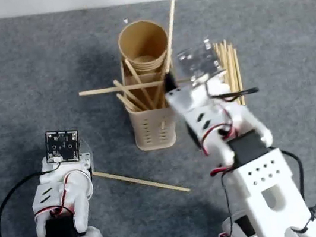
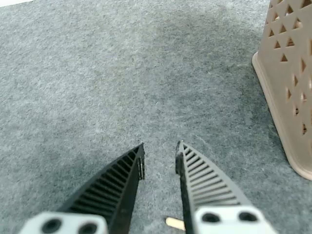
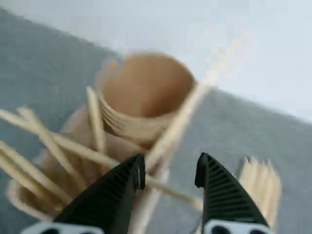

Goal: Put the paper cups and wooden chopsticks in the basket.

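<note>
Toward the table's far edge, the basket (image 1: 155,128) holds stacked paper cups (image 1: 143,45) and several chopsticks (image 1: 137,98). My right gripper (image 3: 170,170) hangs above it, jaws apart. My left gripper (image 2: 160,151), likewise spread, hovers nearer the front edge, beside a loose chopstick (image 1: 141,182).

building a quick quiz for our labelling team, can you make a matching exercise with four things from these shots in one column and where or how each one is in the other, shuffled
Column one:
1. paper cups
2. single chopstick
3. chopstick bundle
4. left pincer

Column two:
a. open, over bare carpet
b. stacked in the basket
c. on the carpet beside the basket, partly behind the right arm
d. lying alone on the carpet, apart from the basket

Pairs: 1-b, 2-d, 3-c, 4-a
</note>
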